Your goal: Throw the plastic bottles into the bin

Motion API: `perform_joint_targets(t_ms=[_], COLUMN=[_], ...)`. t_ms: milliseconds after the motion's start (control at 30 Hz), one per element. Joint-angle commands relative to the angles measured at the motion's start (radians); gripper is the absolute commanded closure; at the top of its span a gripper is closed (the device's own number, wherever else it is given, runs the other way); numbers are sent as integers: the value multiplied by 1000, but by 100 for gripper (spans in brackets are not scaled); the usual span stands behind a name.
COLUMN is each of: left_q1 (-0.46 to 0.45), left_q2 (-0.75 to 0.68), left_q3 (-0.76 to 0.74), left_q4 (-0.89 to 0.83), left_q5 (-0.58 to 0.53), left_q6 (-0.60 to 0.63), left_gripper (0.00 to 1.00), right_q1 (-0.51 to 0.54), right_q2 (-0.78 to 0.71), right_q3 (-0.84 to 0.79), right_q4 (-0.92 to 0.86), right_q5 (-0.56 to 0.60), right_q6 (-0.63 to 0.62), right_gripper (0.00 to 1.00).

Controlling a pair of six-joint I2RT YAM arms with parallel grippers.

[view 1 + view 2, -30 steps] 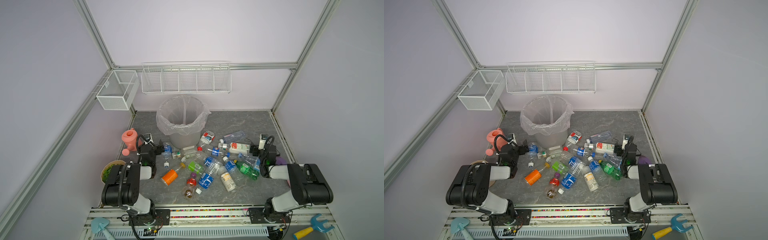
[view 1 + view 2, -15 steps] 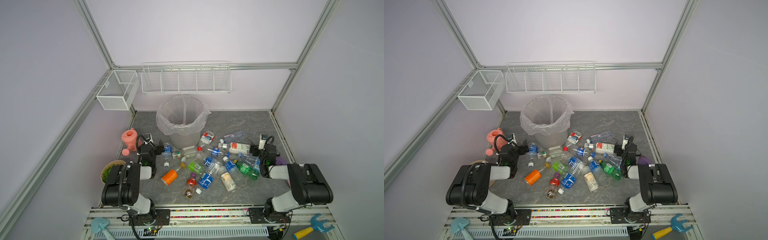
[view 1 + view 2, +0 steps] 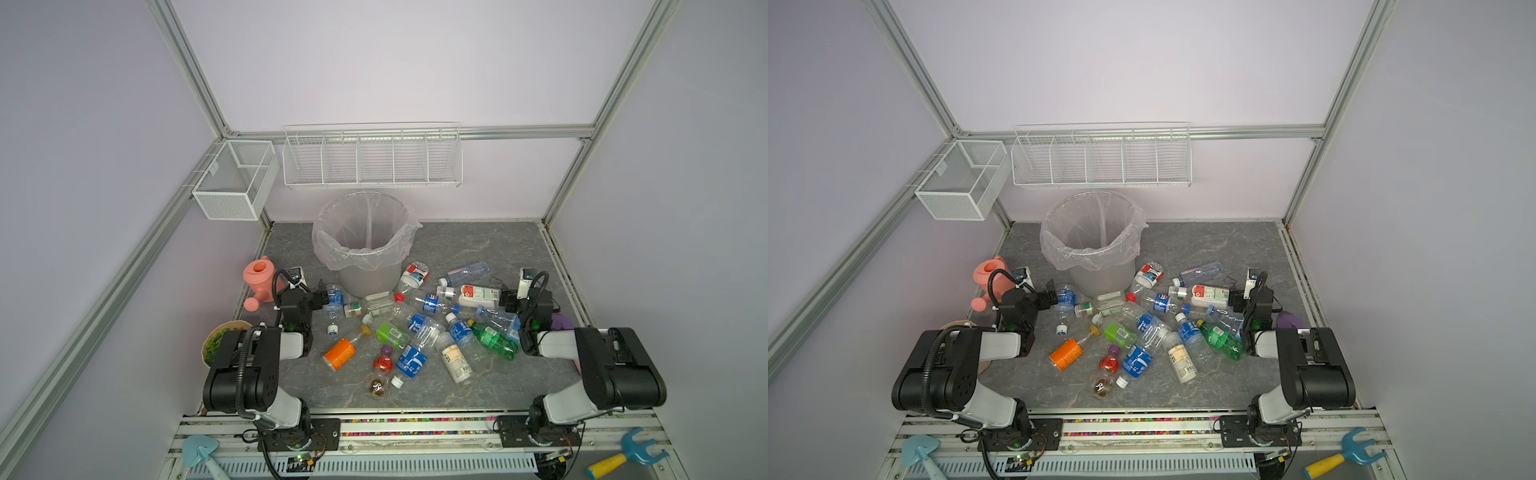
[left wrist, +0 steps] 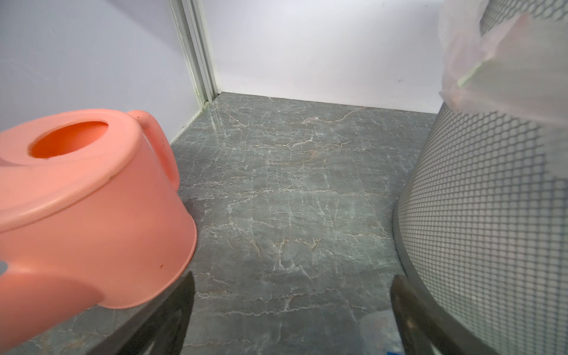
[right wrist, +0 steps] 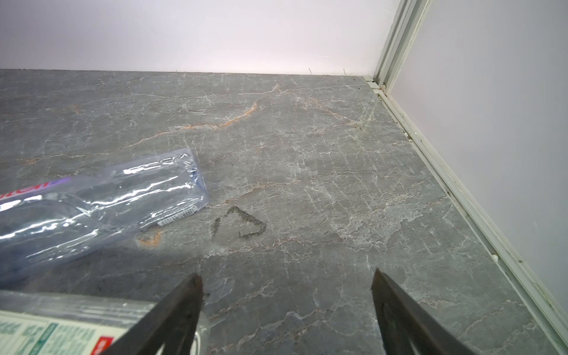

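Plainly, the bottles (image 3: 419, 326) are lying scattered on the grey floor (image 3: 478, 245), in front of the bin (image 3: 365, 278) and to its right in both top views. The left gripper (image 4: 293, 278) is hanging low with its jaws spread wide and gripping nothing. It is pointing between the pink can (image 4: 92, 199) and the bin's wall, and a blue-labelled bottle (image 3: 333, 297) is lying just beside its fingers. The right gripper (image 5: 286, 274) is also standing open and empty over bare floor. A white-labelled bottle (image 5: 61, 333) is lying beside one finger, and a flattened bottle (image 5: 101, 203) is lying ahead, apart from both fingers.
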Motion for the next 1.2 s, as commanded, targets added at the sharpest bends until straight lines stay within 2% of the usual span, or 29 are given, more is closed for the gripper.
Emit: perform_joint_targets(t_ms=[0, 167, 400, 500, 533, 567, 600, 667, 800, 867, 900, 933, 1000, 1100, 1167], left_q1=[-2, -3, 21, 22, 22, 22, 20, 19, -45, -78, -85, -87, -87, -69, -59], left_q2=[8, 8, 9, -49, -105, -155, -185, -250, -385, -459, -499, -538, -601, -666, -689], left_q3=[20, 21, 23, 26, 65, 112, 147, 199, 308, 372, 399, 419, 413, 372, 411], left_q4=[23, 22, 20, -28, -150, -274, -350, -467, -678, -797, -862, -918, -962, -947, -1009], left_q5=[-4, -4, 53, -119, -168, -168, -158, -196, -276, -278, -261, -226, -171, -97, 32], left_q6=[11, 11, 11, -53, -76, -71, -68, -165, -185, -201, -233, -264, -317, -440, -454], left_gripper=[1, 1, 1, 1, 0, 0, 0, 0, 0, 0, 0, 1, 1, 1, 2], right_q1=[3, 4, -6, -4, -2, -4, 5, 15, 72, 83, 82, 67, 49, 77, 108], right_q2=[11, 11, 12, 0, -40, -89, -159, -302, -495, -579, -610, -633, -647, -658, -681], right_q3=[14, 14, 16, 7, 8, 15, 44, 160, 259, 329, 376, 453, 483, 509, 564], right_q4=[24, 23, 20, 42, -5, -50, -181, -494, -710, -854, -996, -1175, -1205, -1308, -1386], right_q5=[7, 7, -1, 29, 86, 79, 97, 107, 102, 101, 152, 131, -174, -293, -327], right_q6=[-16, -16, -7, -1, 20, 15, 14, 45, 39, 166, 347, 493, 429, 437, 402], right_gripper=[11, 12, 11, 11, 11, 12, 12, 12, 12, 12, 11, 11, 7, 6, 10])
